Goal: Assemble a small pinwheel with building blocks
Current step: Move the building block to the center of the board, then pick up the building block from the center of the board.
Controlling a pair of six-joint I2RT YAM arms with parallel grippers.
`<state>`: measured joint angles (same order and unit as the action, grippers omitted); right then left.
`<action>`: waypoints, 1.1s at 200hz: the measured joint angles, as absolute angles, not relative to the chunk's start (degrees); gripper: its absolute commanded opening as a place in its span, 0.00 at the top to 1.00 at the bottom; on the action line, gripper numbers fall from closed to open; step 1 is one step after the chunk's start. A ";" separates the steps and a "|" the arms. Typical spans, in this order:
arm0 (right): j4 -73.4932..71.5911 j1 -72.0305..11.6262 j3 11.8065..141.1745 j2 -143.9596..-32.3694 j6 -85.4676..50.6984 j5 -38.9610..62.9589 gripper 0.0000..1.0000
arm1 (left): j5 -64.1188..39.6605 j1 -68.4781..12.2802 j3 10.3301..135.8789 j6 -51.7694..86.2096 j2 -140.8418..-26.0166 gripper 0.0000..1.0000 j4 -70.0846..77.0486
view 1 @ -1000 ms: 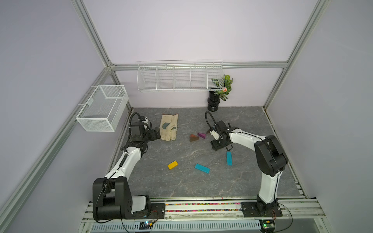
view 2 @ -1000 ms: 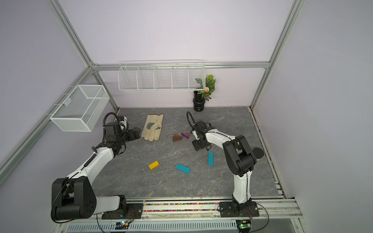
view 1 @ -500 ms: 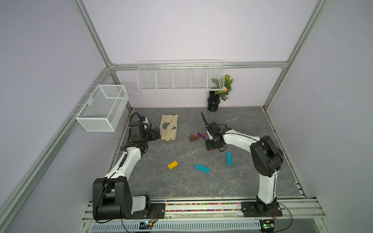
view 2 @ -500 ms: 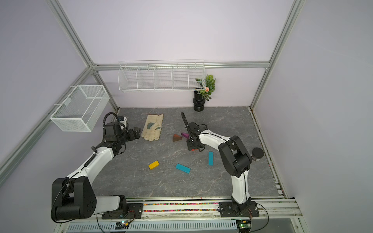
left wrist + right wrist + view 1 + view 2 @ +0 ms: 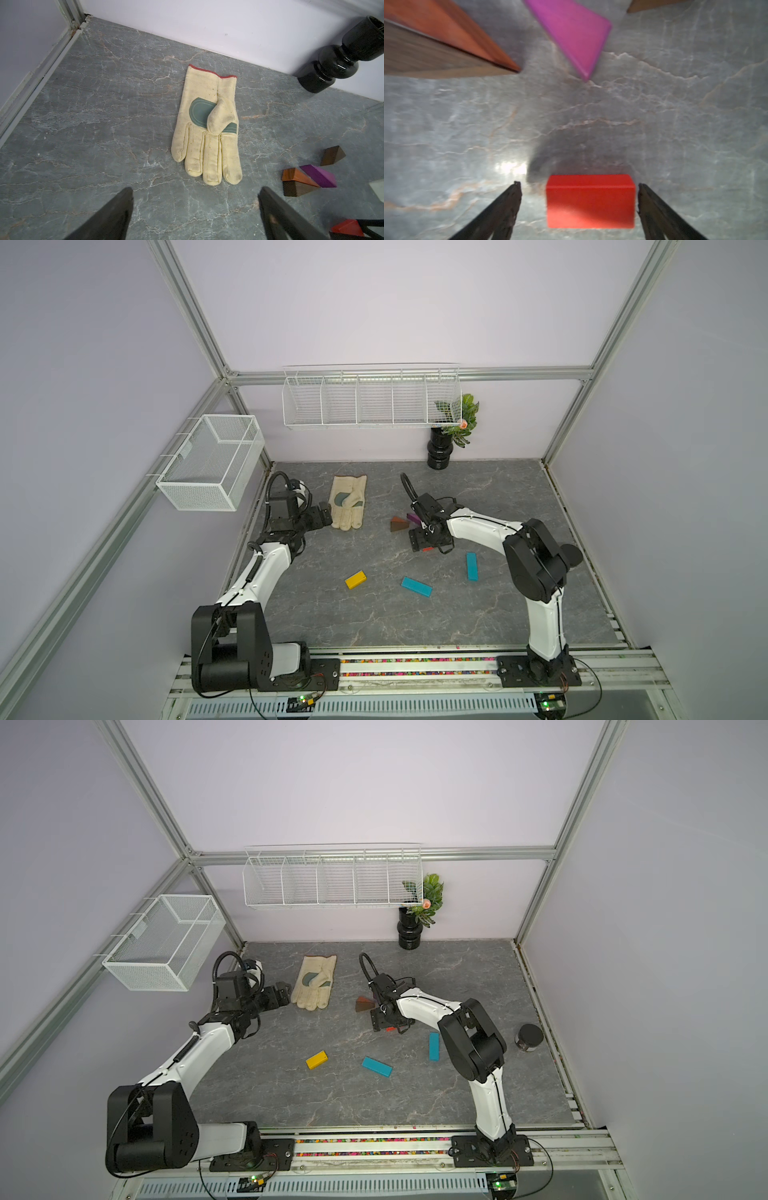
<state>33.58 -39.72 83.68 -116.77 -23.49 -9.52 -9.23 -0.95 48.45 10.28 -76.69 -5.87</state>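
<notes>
Near the purple wedge [image 5: 571, 35], right gripper [image 5: 578, 184] has released the red block [image 5: 590, 201] (jaws now spread); left gripper [image 5: 195, 188] gapes, unchanged.

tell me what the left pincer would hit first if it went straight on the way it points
Most likely the cream fabric work glove: its fingertips lie straight ahead of the open left pincer, with only bare grey tabletop between. Height is unclear, so it could pass over.
</notes>
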 measured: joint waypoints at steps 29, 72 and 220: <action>34.41 -43.22 84.97 -113.71 -21.71 -9.67 0.07 | -8.49 -0.95 48.45 11.14 -76.69 0.04 -5.89; 34.96 -51.75 88.51 -110.69 -20.60 -9.89 0.07 | -6.44 0.01 49.65 13.30 -76.69 0.04 -6.52; 42.78 -65.56 114.67 -134.56 -27.27 -10.13 0.10 | 1.37 7.40 51.13 20.62 -78.83 0.03 -12.36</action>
